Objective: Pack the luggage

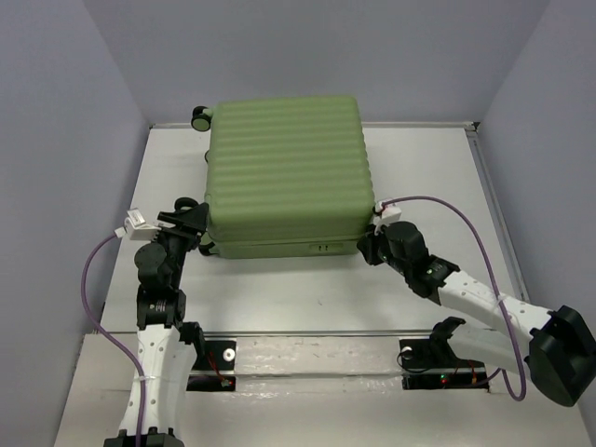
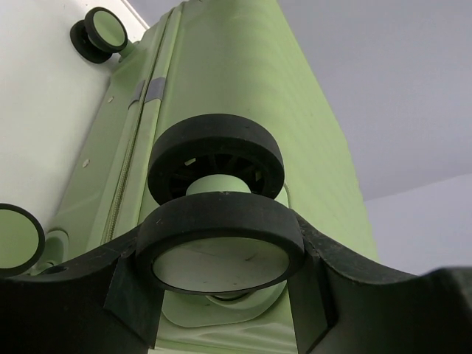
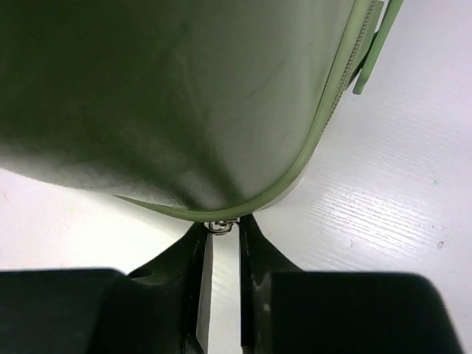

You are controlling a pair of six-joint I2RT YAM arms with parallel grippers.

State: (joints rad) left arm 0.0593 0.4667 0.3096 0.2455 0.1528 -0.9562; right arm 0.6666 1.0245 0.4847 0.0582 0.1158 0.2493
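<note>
The luggage (image 1: pixel 284 172) is a light-green ribbed hard-shell suitcase, lying flat and closed on the white table. My left gripper (image 1: pixel 198 233) is at its near-left corner. In the left wrist view my left gripper (image 2: pixel 221 254) is shut around a black wheel with a green hub (image 2: pixel 221 221), against the shell of the luggage (image 2: pixel 243 74). My right gripper (image 1: pixel 368 247) is at the near-right corner. In the right wrist view my right gripper (image 3: pixel 221 230) has its jaws nearly together on a small metal zipper pull (image 3: pixel 220 225) at the seam of the luggage (image 3: pixel 184 96).
Grey walls enclose the table on the left, back and right. Another wheel (image 1: pixel 200 116) sticks out at the far-left corner, and more wheels (image 2: pixel 98 31) show in the left wrist view. A purple cable (image 1: pixel 466 219) loops over the right arm. The table's near edge rail (image 1: pixel 317 335) runs between the arm bases.
</note>
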